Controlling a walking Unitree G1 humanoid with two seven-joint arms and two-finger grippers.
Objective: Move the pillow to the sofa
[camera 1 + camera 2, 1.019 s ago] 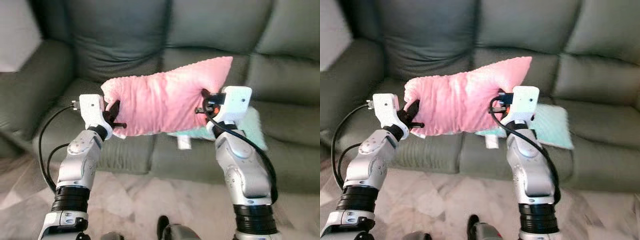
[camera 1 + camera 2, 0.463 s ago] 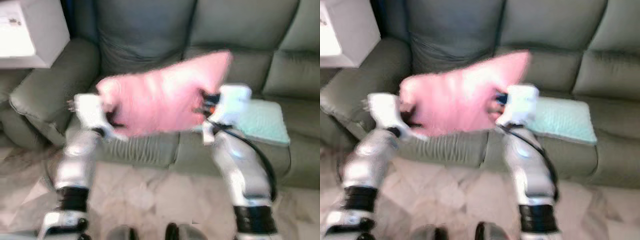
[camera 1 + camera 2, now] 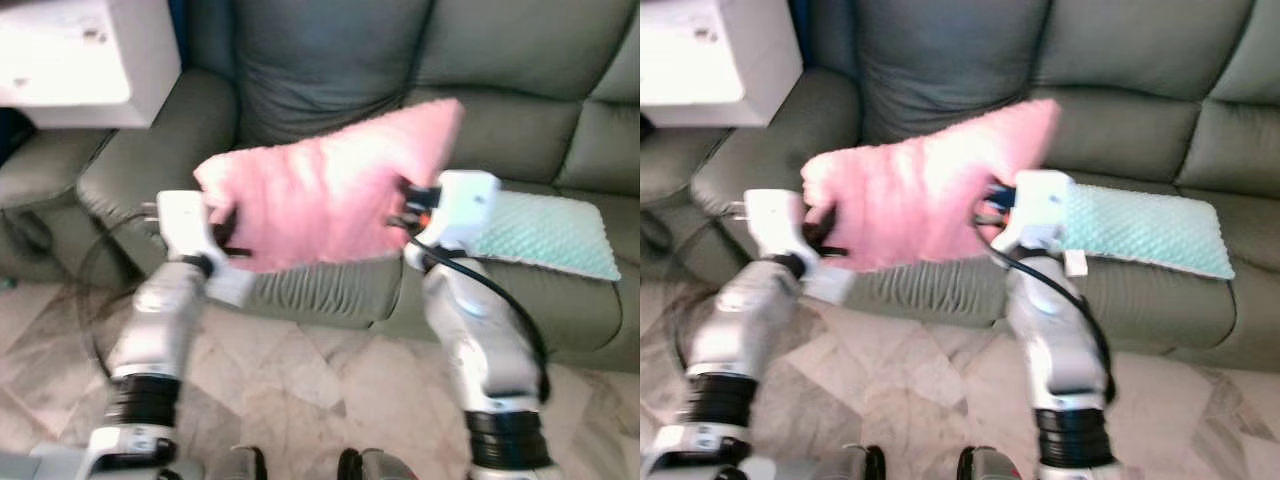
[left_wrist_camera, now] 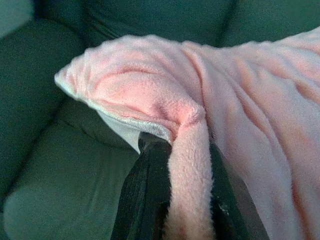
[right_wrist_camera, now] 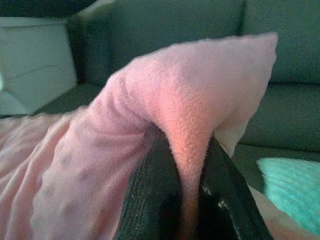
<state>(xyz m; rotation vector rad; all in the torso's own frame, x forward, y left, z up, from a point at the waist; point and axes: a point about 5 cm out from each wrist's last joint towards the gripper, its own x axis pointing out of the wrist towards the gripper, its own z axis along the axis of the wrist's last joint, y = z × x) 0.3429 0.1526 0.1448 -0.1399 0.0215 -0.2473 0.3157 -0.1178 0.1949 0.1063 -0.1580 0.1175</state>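
A fluffy pink pillow hangs in the air between my two arms, in front of the grey-green sofa and above its front edge. My left gripper is shut on the pillow's left end, where a fold of pink plush is pinched between the black fingers. My right gripper is shut on the right end, with plush squeezed between its fingers. The pillow's upper right corner points up toward the backrest.
A mint-green cushion lies on the sofa seat to the right. A white box-like object stands at the upper left by the sofa's armrest. Marble floor tiles spread below, with my feet at the bottom edge.
The camera has pulled back and shifted: the sofa sits further off, the white box has come into view at upper left. Both grippers keep hold of the pillow as before.
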